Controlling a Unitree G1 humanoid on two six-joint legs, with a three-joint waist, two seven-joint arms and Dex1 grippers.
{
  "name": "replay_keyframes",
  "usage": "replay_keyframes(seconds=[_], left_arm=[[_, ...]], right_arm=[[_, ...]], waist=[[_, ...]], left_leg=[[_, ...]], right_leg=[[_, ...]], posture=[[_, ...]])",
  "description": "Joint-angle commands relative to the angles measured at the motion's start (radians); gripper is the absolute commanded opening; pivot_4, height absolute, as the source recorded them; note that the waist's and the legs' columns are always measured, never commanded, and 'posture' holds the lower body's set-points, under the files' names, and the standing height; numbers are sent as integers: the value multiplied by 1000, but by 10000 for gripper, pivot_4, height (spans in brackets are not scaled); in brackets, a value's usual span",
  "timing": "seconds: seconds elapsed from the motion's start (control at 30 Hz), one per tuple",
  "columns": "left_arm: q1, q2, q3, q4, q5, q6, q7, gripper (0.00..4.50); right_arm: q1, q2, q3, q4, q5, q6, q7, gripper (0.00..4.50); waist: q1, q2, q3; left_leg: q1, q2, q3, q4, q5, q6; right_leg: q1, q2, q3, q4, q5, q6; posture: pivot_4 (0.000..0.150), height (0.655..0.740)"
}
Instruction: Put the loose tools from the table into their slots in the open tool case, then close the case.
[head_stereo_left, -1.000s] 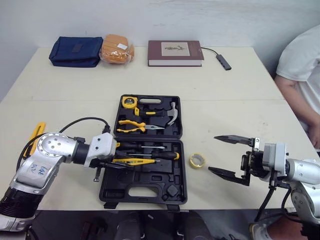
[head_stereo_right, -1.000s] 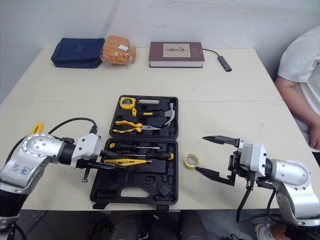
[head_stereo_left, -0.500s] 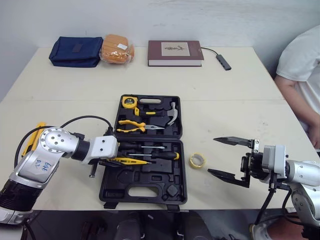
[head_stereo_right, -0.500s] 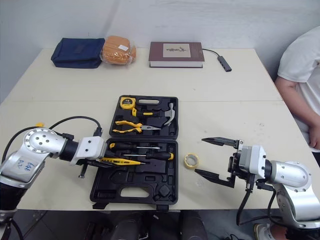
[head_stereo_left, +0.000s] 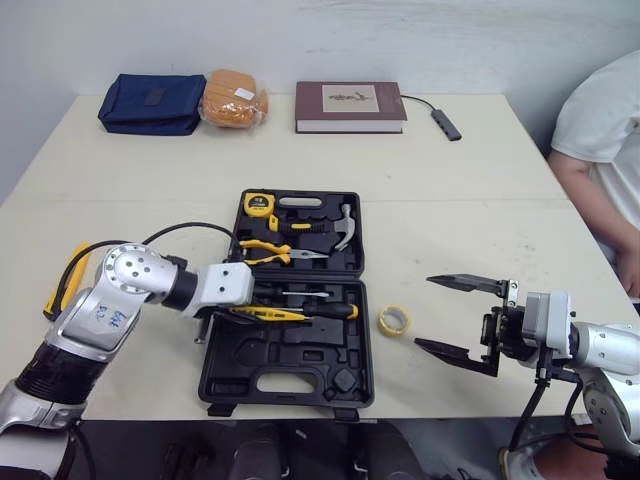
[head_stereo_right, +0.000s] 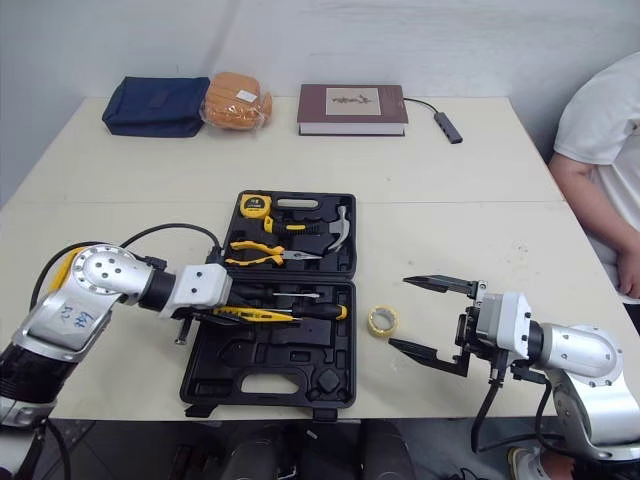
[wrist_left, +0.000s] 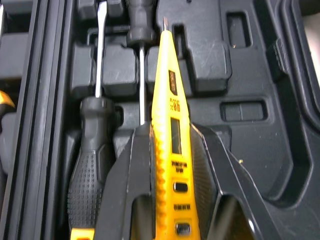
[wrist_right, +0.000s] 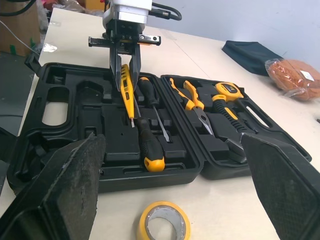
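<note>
1. The tool case lies open on the table, slots facing up.
2. The right gripper hovers empty, jaws spread wide, near the tape roll.
3. The left gripper is clamped on the yellow tester, low beside the screwdrivers, probably to line it up with its slot.

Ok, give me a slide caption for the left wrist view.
Left gripper clamps the yellow tester pen over the open tool case, next to the seated screwdrivers.

Navy pouch, orange packet, book, person.
</note>
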Motion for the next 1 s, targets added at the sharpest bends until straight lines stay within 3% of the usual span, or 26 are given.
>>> replay_keyframes(seconds=[0.03,0.33,0.87,0.9,1.0], left_arm=[[2,10,-19,-12,15,-6,-21,3249],[58,44,-4,1,22,-62,-42,3249],[46,-3,-16,52,36,-136,-37,3249],[43,-4,-12,51,28,-151,-43,13442],[31,-27,21,51,-3,-201,-30,26746]], right_arm=[[-3,-6,-11,-30,0,-13,-6,45000],[-6,-3,-7,-24,-6,-16,-11,45000],[-18,-2,6,-17,-13,-8,-9,45000],[-19,-2,6,-16,-13,-7,-8,45000],[-20,-4,8,-16,-12,-5,-7,45000]], waist=[[0,0,0],[-1,0,0],[0,0,0],[0,0,0],[-1,0,0]], left_leg=[[0,0,0,0,0,0],[0,2,0,6,-1,0],[0,2,0,8,-2,1],[0,2,0,8,-2,1],[0,2,0,8,-2,1]], right_leg=[[0,0,0,0,0,0],[0,0,1,3,-1,-1],[1,0,1,5,-1,-1],[1,0,1,5,-1,-1],[1,0,1,5,-1,-1]], posture=[[1500,7400],[1500,7400],[1500,7400],[1500,7400],[1500,7400]])
